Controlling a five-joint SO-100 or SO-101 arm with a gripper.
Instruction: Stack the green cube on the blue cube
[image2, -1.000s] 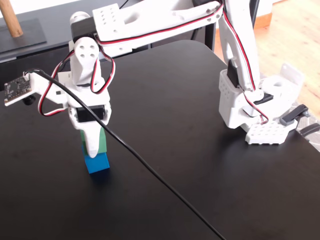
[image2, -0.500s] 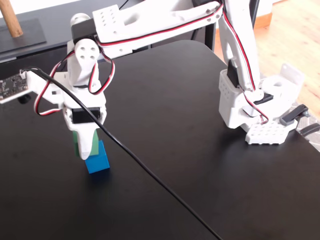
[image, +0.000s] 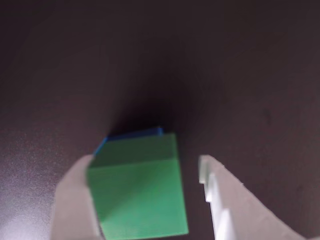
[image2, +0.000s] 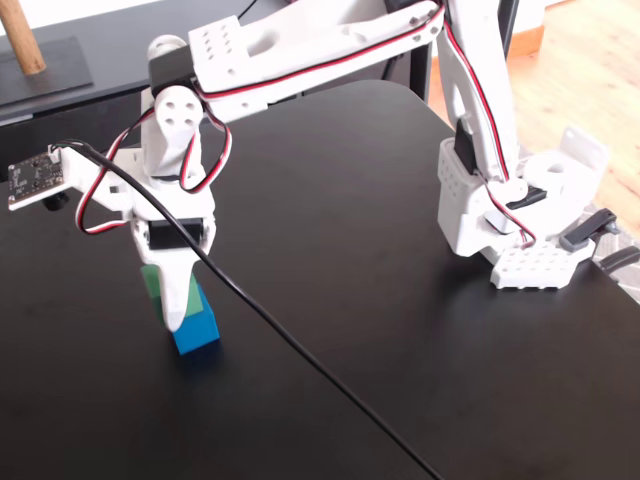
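The gripper (image2: 172, 305) stood over the left part of the black table (image2: 400, 330) in the fixed view, at about 8 o'clock from the frame's centre. The white arm (image2: 320, 40) reached across from its base (image2: 520, 220), which sat at about 3 o'clock near the table's right edge.

The green cube (image: 137, 192) lay between the two white fingers. In the wrist view the left finger (image: 72, 200) pressed against the cube's left face. The right finger (image: 225, 200) stood apart from the cube's right face, with a dark gap showing between them. The claw was therefore parted wider than the cube and touched it on one side only.

The blue cube (image2: 196, 328) rested on the table directly under the gripper. In the wrist view only a thin blue strip (image: 135, 134) showed, at 12 o'clock from the green cube's top edge. In the fixed view the green cube (image2: 152, 285) sat above the blue one and was offset toward 10 o'clock. The front finger covered most of the green cube there. The two cubes were touching.

A black cable (image2: 300, 360) ran from the wrist camera board (image2: 35, 178) across the table toward 5 o'clock.
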